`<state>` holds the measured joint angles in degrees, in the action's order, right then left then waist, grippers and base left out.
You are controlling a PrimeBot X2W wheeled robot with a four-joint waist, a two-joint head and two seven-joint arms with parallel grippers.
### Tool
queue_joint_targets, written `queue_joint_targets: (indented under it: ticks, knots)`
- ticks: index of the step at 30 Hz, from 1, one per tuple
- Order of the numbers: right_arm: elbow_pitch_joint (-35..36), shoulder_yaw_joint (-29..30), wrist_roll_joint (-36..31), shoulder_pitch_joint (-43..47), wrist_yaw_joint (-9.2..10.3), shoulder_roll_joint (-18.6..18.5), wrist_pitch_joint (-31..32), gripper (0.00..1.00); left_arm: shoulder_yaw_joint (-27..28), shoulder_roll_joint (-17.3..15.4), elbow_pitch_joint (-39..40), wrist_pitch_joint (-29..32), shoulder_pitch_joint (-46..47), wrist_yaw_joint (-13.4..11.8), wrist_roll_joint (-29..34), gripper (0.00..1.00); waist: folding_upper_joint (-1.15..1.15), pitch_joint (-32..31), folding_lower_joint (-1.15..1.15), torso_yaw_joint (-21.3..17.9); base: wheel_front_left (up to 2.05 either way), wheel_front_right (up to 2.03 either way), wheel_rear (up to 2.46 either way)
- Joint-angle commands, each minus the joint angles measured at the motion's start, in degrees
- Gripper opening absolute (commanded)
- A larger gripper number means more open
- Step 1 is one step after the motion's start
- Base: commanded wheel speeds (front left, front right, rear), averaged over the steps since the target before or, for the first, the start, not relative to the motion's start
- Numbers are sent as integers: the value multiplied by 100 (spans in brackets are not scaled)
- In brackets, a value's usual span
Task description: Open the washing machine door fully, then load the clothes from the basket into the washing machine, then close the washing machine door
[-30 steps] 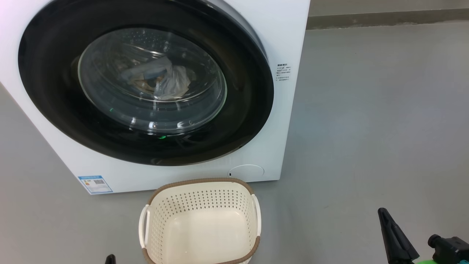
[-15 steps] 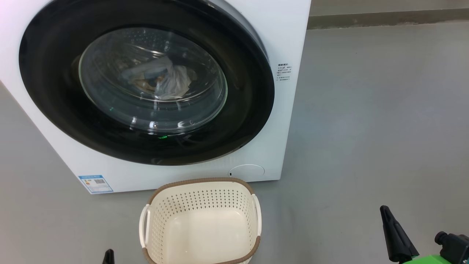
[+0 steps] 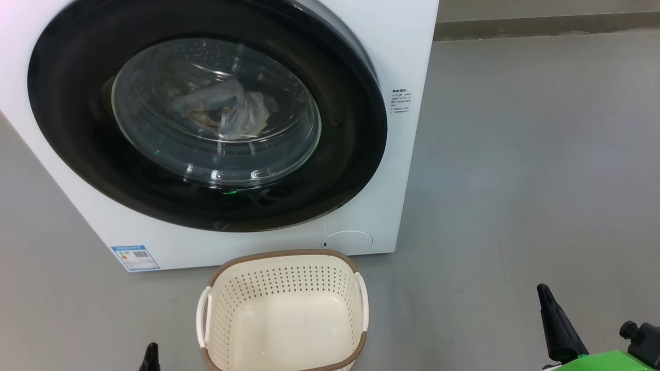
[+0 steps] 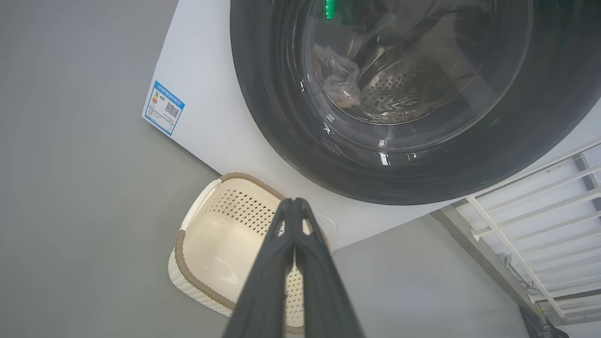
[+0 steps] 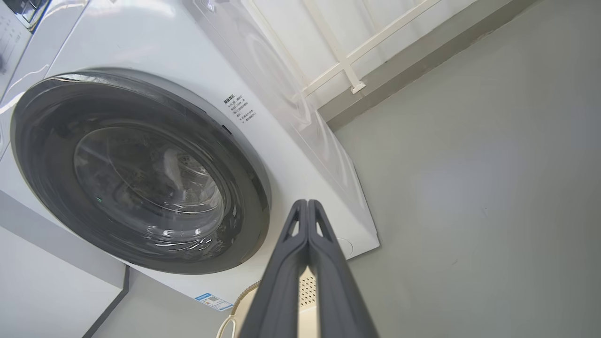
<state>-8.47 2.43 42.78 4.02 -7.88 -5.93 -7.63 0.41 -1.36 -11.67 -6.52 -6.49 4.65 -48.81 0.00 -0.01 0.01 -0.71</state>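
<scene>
Cream plastic basket [image 3: 283,281] between clenched left gripper [image 3: 151,355] and clenched right gripper [image 3: 544,296], apart from both.

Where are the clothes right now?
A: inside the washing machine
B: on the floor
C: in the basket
A: the clothes show through the glass of the shut door, inside the washing machine, and the basket holds nothing.

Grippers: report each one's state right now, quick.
Left gripper: closed, holding nothing.
Right gripper: closed, holding nothing.
</scene>
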Motion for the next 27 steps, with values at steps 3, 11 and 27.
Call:
queue_joint_targets:
  ticks: [3, 11, 27]
  knots:
    - [84, -12, 344, -288, 16, -42, 65, 0, 136, -94, 82, 88, 293, 42, -293, 0, 0, 1, 0, 4, 0, 0, 0]
    - [15, 9, 873, -367, 19, -22, 194, 0, 189, -101, 47, 223, 401, 69, -740, 0, 0, 3, 0, 11, 0, 0, 0]
    - [-116, 57, 1864, -516, 24, 21, 442, 0, 288, -113, -20, 476, 604, 119, -1581, 0, 0, 7, 0, 25, 0, 0, 0]
